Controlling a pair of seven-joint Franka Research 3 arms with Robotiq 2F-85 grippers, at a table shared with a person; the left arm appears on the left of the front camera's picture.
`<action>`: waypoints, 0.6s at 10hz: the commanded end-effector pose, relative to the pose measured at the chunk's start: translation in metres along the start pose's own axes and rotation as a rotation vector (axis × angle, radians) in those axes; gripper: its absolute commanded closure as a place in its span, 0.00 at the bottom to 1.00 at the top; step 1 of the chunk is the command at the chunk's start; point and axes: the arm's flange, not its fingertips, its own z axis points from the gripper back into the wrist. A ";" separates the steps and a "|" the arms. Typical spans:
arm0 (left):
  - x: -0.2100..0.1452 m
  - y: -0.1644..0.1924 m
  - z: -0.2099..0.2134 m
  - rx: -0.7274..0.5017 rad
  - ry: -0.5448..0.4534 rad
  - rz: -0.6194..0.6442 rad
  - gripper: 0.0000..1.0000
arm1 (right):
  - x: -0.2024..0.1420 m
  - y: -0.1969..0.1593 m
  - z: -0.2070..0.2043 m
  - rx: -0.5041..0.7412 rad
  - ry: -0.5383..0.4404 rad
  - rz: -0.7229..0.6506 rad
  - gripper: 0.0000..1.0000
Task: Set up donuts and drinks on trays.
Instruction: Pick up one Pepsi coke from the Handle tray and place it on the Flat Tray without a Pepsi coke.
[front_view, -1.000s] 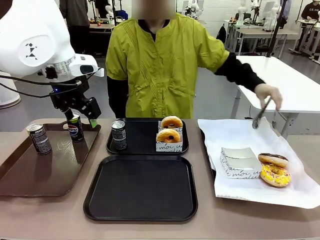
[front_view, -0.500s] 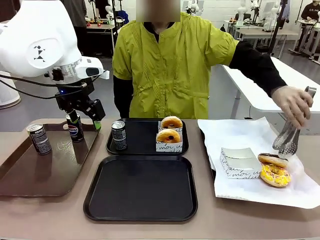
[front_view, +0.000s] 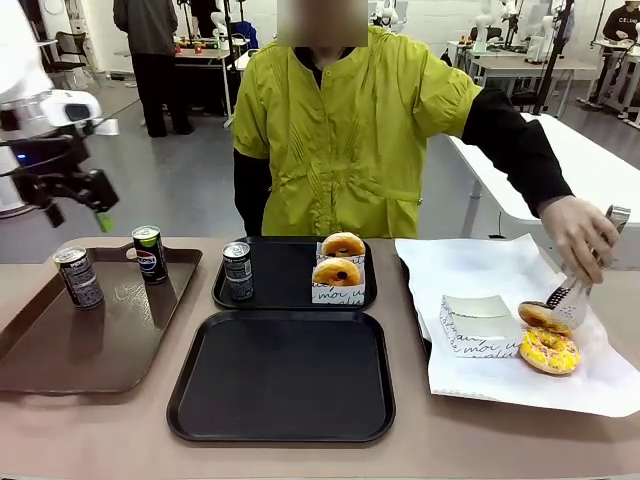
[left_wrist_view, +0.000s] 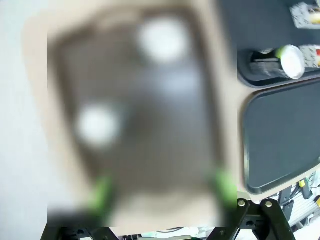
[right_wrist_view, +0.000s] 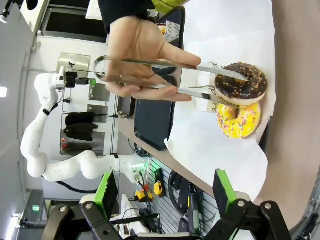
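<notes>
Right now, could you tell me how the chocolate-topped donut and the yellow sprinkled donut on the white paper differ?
The chocolate-topped donut has dark icing with pale flecks; the yellow sprinkled donut has yellow icing with coloured sprinkles. The tongs in the person's hand grip the chocolate-topped donut, not the yellow sprinkled donut. The chocolate-topped donut lies farther from the robot. Both are unboxed rings, one partly over the other on the white paper.

Near black tray (front_view: 280, 375) is bare, far black tray (front_view: 290, 285) holds an upright can (front_view: 237, 270) and two boxed glazed donuts (front_view: 338, 272), while a Pepsi can (front_view: 149, 253) and grey can (front_view: 78, 277) stand off left and the chocolate donut (front_view: 540, 317) overlaps the sprinkled donut (front_view: 548, 350) off right.
</notes>
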 end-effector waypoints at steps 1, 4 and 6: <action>0.008 0.017 -0.013 -0.037 0.041 0.057 0.00 | 0.000 0.001 -0.002 0.017 -0.014 0.005 0.00; -0.001 0.028 -0.018 -0.027 -0.070 0.127 0.00 | 0.000 0.001 -0.002 0.017 -0.014 0.005 0.00; 0.001 0.040 -0.025 -0.014 0.041 0.088 0.00 | 0.000 0.001 -0.002 0.017 -0.014 0.005 0.00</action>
